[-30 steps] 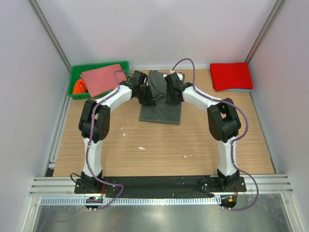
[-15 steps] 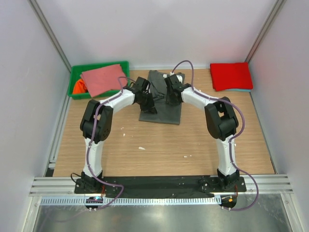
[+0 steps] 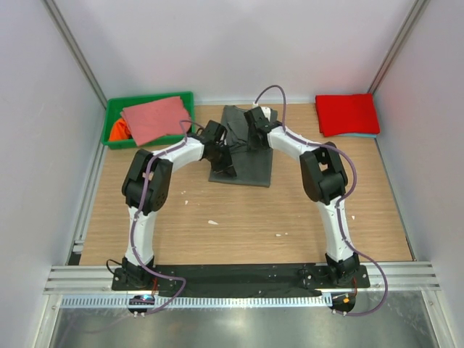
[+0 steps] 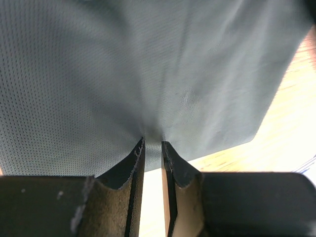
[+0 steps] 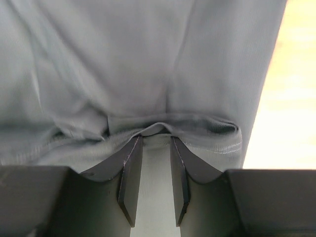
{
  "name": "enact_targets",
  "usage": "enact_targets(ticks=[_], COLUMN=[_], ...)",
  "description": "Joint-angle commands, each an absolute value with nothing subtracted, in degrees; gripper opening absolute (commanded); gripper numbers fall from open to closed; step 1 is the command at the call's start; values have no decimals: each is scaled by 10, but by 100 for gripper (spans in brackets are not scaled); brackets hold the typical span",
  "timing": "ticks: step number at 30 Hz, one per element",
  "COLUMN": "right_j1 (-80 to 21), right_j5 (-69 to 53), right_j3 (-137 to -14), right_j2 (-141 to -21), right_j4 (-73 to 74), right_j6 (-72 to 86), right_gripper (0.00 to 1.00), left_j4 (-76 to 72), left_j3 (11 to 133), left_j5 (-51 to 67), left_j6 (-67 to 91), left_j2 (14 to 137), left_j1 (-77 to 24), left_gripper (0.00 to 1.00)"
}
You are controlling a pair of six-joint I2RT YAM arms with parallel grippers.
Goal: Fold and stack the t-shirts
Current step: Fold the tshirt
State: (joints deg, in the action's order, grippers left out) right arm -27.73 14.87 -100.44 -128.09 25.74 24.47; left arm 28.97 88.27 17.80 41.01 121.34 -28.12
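Because the dark grey t-shirt [image 3: 246, 170], lying on the table [image 3: 239, 225] between the arms, looks light and limp, I'd hold it by its edges, just where the left gripper [image 4: 152, 144] and right gripper [image 5: 155, 132] each touch the cloth, jaws nearly closed.

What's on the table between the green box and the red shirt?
The top view shows the dark grey t-shirt there, touched by the left gripper and right gripper.
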Motion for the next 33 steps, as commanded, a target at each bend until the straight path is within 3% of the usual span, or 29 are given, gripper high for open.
enact_targets(ticks=[1,8,14,18,33], right_j1=[-258,-248,-249,-249,-249], right_j5=[180,172,132,103,64], right_j3=[-1085,-1219,-1123,-1037,-938], right_j2=[-1312,-1318,-1232,-1190,-1146], right_j4=[236,301,283,270,230], right_j6=[227,178,188,193,218], right_gripper=[35,36,37,37,35], left_j4=[273,304,318,329,335], left_j3=[875,934,1041,1084,1095], left_j5=[185,156,188,244,214], left_j6=[414,382,359,353,323], left_j2=[1217,1174,1221,1273,1313], left_j1=[-285,-284,-265,-246,-244], left_gripper=[20,24,27,20,19])
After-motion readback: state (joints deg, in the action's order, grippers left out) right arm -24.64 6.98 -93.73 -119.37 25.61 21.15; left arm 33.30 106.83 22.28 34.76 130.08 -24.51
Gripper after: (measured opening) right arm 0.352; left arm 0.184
